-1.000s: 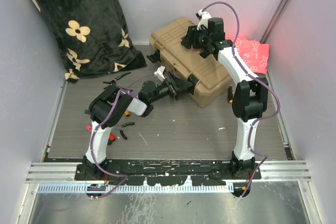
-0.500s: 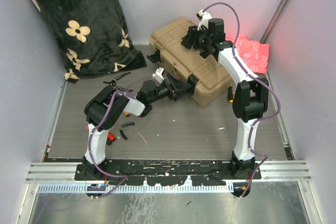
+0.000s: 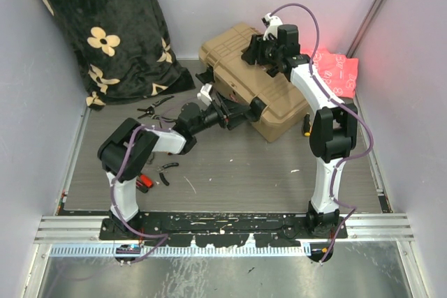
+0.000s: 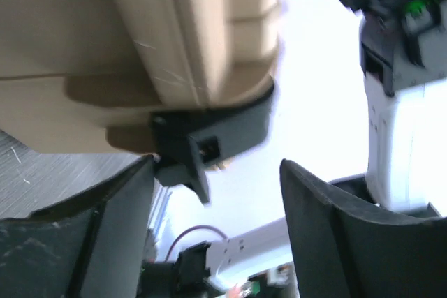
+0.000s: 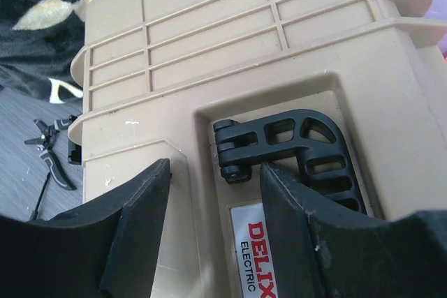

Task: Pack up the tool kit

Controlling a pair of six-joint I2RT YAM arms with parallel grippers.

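The tan toolbox [image 3: 237,78] stands shut at the back of the table, ribbed lid up. My left gripper [image 3: 241,112] is open at its front side. In the left wrist view the toolbox [image 4: 140,33] fills the top, and a black latch [image 4: 209,134] hangs just above my open left gripper [image 4: 216,207], which holds nothing. My right gripper [image 3: 253,54] hovers over the lid. In the right wrist view it [image 5: 213,207] is open and straddles the hinge end of the black handle [image 5: 293,144] on the lid [image 5: 209,33]. Black-handled pliers [image 3: 155,107] and red-handled pliers [image 3: 143,181] lie on the floor.
A black floral blanket [image 3: 105,26] leans in the back left corner. A pink cloth [image 3: 335,71] lies behind the box on the right. More small black pliers [image 3: 167,167] lie by the left arm. Walls close in on the left, right and back.
My left arm has drawn back slightly to the left, its gripper rising a little at the box's front latch. The right arm has not moved.
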